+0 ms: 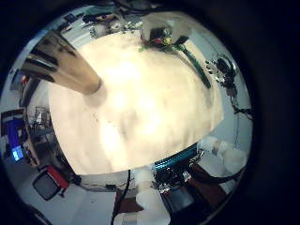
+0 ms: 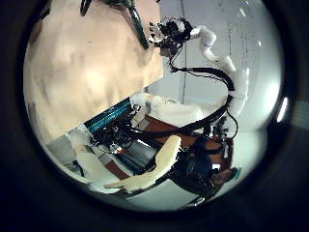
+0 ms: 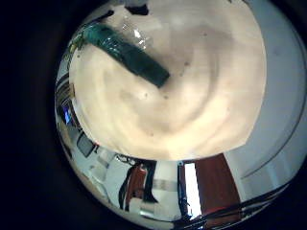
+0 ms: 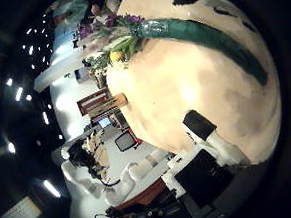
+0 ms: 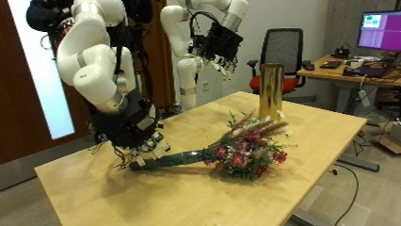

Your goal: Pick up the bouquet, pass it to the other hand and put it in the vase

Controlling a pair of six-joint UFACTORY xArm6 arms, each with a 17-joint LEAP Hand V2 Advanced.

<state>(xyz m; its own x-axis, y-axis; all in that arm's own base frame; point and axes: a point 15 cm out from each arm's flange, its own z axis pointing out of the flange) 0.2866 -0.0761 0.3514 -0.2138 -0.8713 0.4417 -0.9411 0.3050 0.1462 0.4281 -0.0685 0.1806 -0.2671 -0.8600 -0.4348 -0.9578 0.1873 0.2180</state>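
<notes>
Light wooden counter [image 5: 151, 193] carries one bouquet and one vase. At its left edge the right hand [image 5: 136, 130], black and white, hangs low over the dark green wrapped stem end of the single bouquet of pink, purple and yellow flowers [image 5: 232, 151]; its fingers look relaxed and hold nothing. That bouquet lies flat mid-counter, blooms toward the one tall gold cylindrical vase [image 5: 269, 90], which stands upright near the far edge. Left of the vase, the left hand [image 5: 219, 42] hovers high, fingers loosely spread, empty.
</notes>
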